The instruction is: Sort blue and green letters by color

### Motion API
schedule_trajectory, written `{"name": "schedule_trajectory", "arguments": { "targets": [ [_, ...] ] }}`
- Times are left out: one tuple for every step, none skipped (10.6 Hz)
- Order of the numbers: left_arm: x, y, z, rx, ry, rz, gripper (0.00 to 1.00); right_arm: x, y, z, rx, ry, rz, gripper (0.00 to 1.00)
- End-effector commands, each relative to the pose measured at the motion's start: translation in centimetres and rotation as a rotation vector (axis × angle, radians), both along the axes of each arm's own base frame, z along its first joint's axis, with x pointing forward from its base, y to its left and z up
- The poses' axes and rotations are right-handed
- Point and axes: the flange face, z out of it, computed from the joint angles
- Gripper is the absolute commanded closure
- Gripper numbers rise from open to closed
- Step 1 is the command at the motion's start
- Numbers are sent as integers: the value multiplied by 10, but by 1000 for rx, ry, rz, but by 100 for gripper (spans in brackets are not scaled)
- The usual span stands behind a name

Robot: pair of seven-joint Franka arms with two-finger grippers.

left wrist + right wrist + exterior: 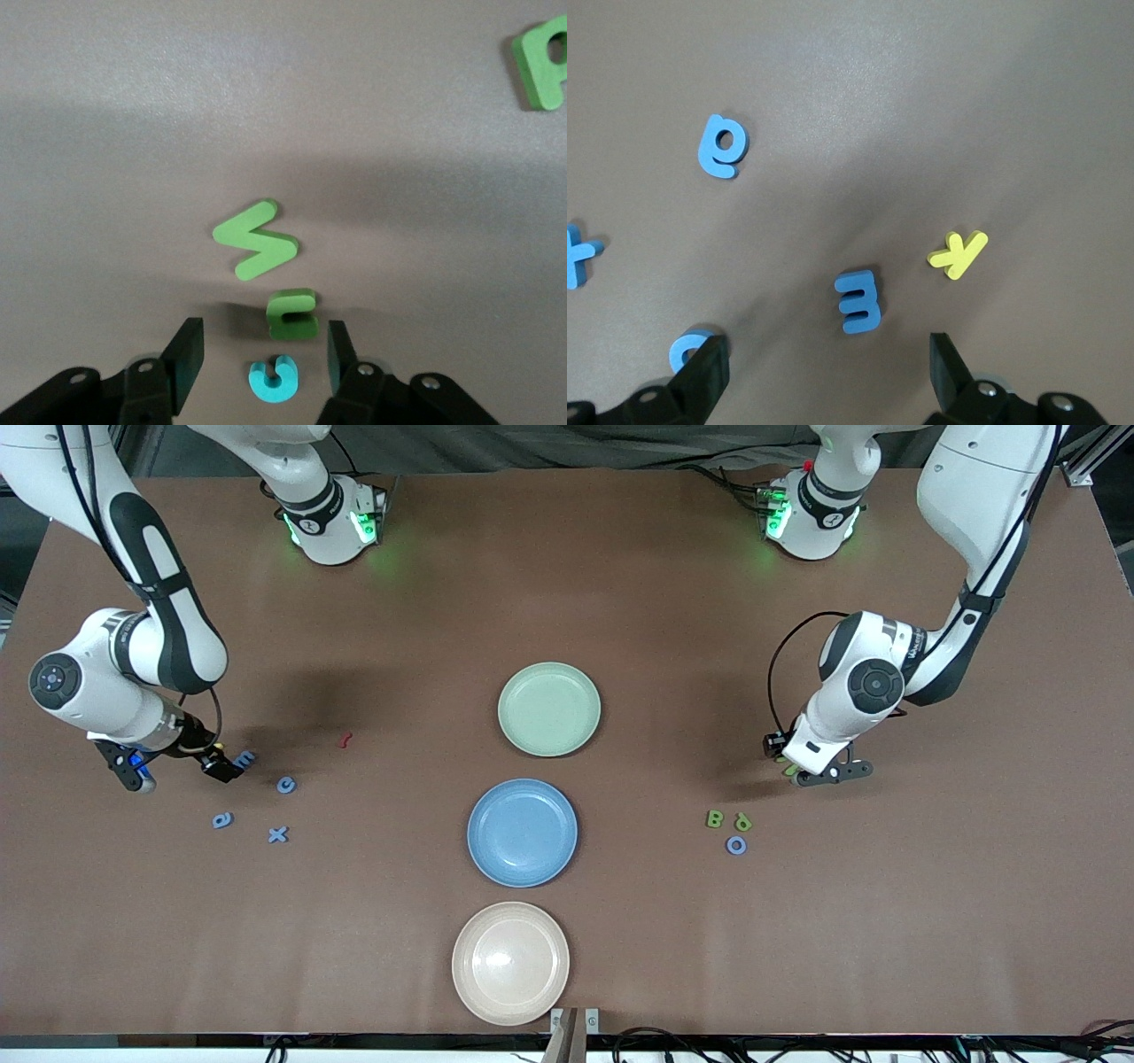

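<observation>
Spanning the frame – brown table (620, 558) – left pincer (262, 356) and right pincer (824, 372) both apart

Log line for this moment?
left gripper: open over green letters | right gripper: open over blue letters | plates: empty

We see two arms with glossy white shells and black bands at the joints. Round dark caps close the elbow joints, one at the far left of the front view, one at the right. Green lights glow on both bases along the top of the frame. Thin black cables loop along each forearm. The left gripper (819, 772) and right gripper (177, 766) are black, with flat matte jaws and silver screws at the knuckles.
</observation>
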Motion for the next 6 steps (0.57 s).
{"name": "schedule_trajectory", "arguments": {
  "targets": [
    [8,-3,-5,4,-12,16,36,2,-4,-9,1,10,-14,0],
    [8,-6,-10,1,-7,19,36,1,-8,-11,1,13,-28,0],
    [8,-9,-11,1,-6,32,40,0,-8,-24,0,24,-30,0],
    [8,-10,-13,1,-3,37,40,-1,-8,-33,-6,10,-25,0],
    [6,-11,-17,0,3,34,40,-1,-8,-39,-8,9,-22,0],
    [7,-11,-18,-5,-2,35,41,-1,-8,-41,-9,9,-20,0]
  ]
}}
